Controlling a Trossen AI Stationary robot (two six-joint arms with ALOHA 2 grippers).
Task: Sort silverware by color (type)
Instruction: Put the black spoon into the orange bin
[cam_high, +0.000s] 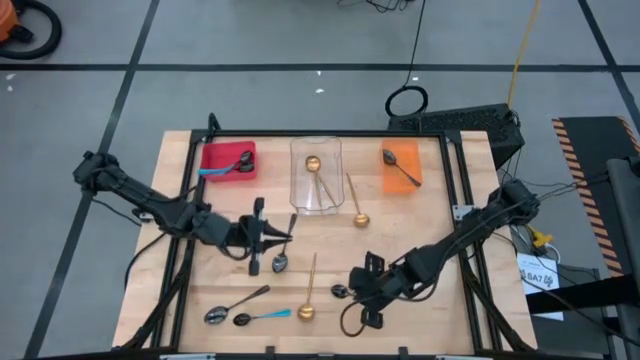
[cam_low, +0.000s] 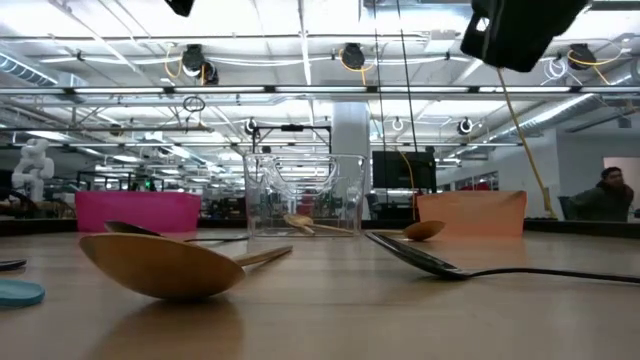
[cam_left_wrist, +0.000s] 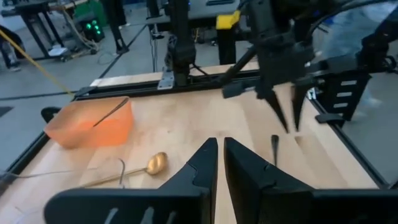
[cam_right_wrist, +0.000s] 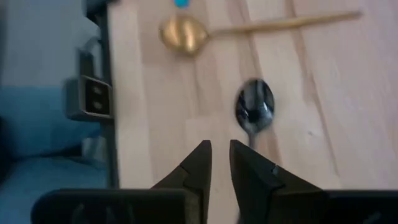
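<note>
Fingers of the right hand (cam_right_wrist: 221, 163) are sitting nearly together over a dark spoon's (cam_right_wrist: 254, 107) handle near the tabletop's (cam_high: 430, 210) front edge; whether gripping, unclear. Left hand (cam_left_wrist: 221, 163) is hovering nearly closed, empty.

Four gold spoons (cam_high: 306, 312), three blue-handled spoons (cam_high: 268, 315), four dark spoons (cam_high: 281, 263), three bins (cam_high: 210, 152)

The whole table (cam_high: 330, 240) is seen from straight overhead, and level from its near edge at tabletop height. The clear bin (cam_high: 316, 175) is shared by both views.
</note>
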